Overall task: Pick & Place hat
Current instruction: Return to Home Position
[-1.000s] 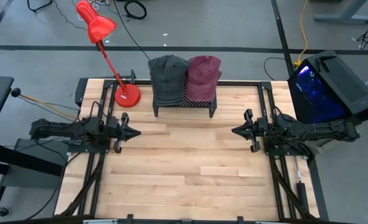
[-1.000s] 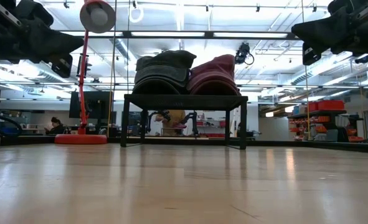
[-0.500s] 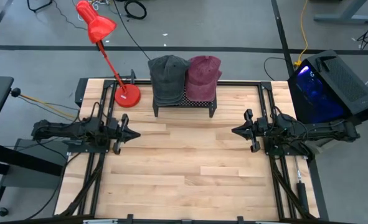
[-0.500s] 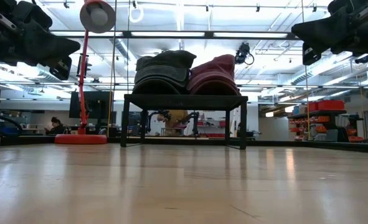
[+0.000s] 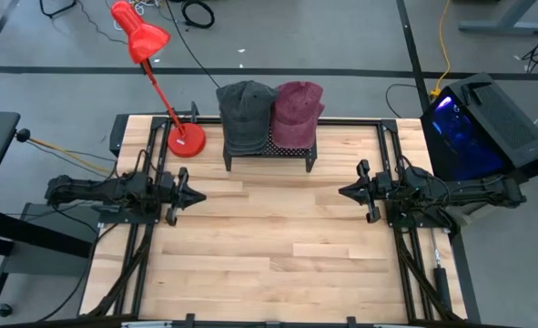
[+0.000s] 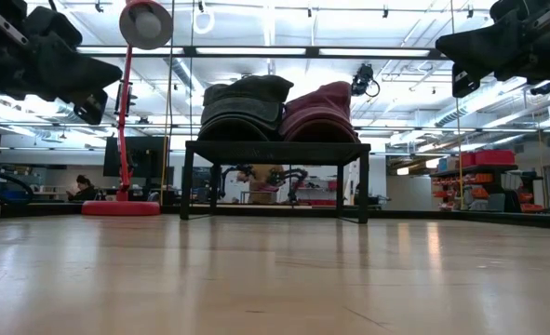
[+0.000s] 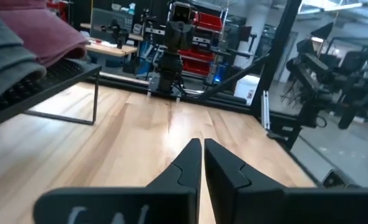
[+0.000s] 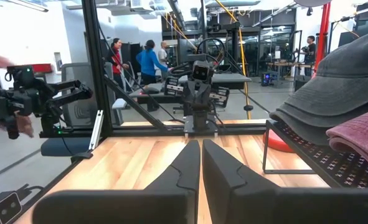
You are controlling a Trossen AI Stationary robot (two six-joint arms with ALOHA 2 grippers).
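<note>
Two hats lie side by side on a black mesh rack [image 5: 269, 150] at the table's far edge: a dark grey cap [image 5: 246, 114] on the left and a maroon cap [image 5: 296, 111] on the right. Each rests on the rack's top with its brim toward the near side. My left gripper [image 5: 200, 194] hovers level at the table's left side, shut and holding nothing [image 7: 202, 149]. My right gripper [image 5: 341, 192] hovers level at the right side, shut and holding nothing [image 8: 200, 149]. Both point toward the table's middle.
A red desk lamp [image 5: 185, 138] stands on the table's far left corner, left of the rack, its head [image 5: 139, 35] reaching beyond the far edge. A black box with a blue glow [image 5: 473, 128] sits off the table's right. Bare wood [image 5: 278, 237] lies between the grippers.
</note>
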